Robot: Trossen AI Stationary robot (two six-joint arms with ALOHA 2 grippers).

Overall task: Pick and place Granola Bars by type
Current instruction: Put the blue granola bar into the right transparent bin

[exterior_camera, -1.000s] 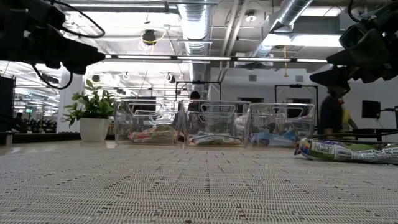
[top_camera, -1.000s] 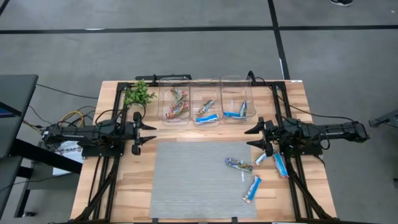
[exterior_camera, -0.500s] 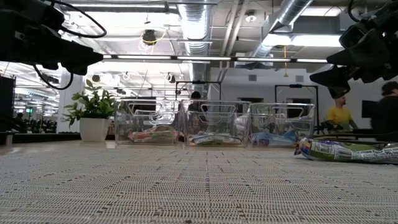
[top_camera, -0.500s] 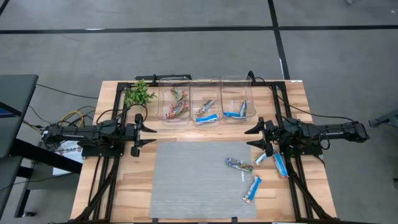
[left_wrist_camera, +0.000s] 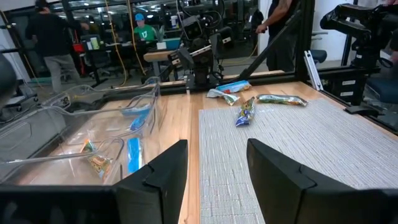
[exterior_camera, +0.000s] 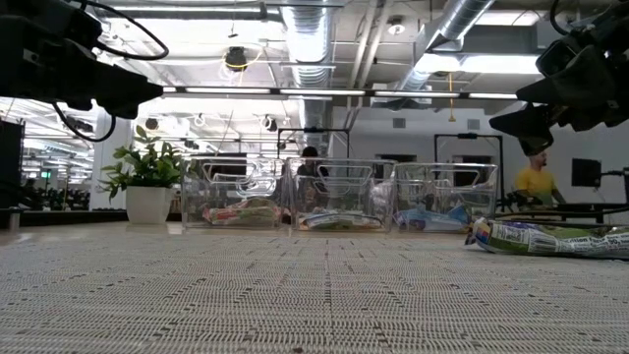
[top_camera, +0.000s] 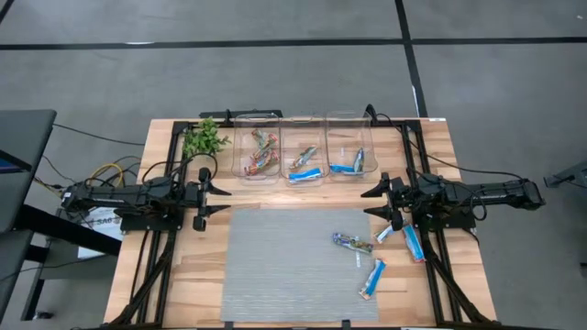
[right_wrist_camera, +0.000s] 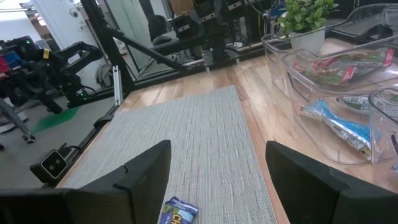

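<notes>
Low view puts the coarse woven mat (exterior_camera: 295,295) nearest, its grey weave filling the foreground, with a crinkled silvery bar (exterior_camera: 545,238) lying flat on it at the right. Behind stand three clear, hard-walled plastic bins (exterior_camera: 339,195) in a row, each holding wrapped bars, and a potted plant (exterior_camera: 147,182) in a white pot at their left end.

High view shows what that level view cannot: the slatted wooden bench (top_camera: 183,275) under the mat, the silvery bar (top_camera: 352,242) on the mat's right part, a blue-and-white bar (top_camera: 371,278) at the mat's right edge, and two more blue-and-white bars (top_camera: 413,243) on bare wood just beside the right claw (top_camera: 378,204). Red-and-green bars (top_camera: 261,154) sit in the left bin, mixed wrappers in the middle bin, blue ones in the right bin.

Both claws hang above the bench, empty and touching nothing. Left claw (top_camera: 220,200) is at the mat's left far corner, fingers fairly wide apart; right claw at the right far corner, spread wide.

Left wrist view shows people at desks beyond the bench.
</notes>
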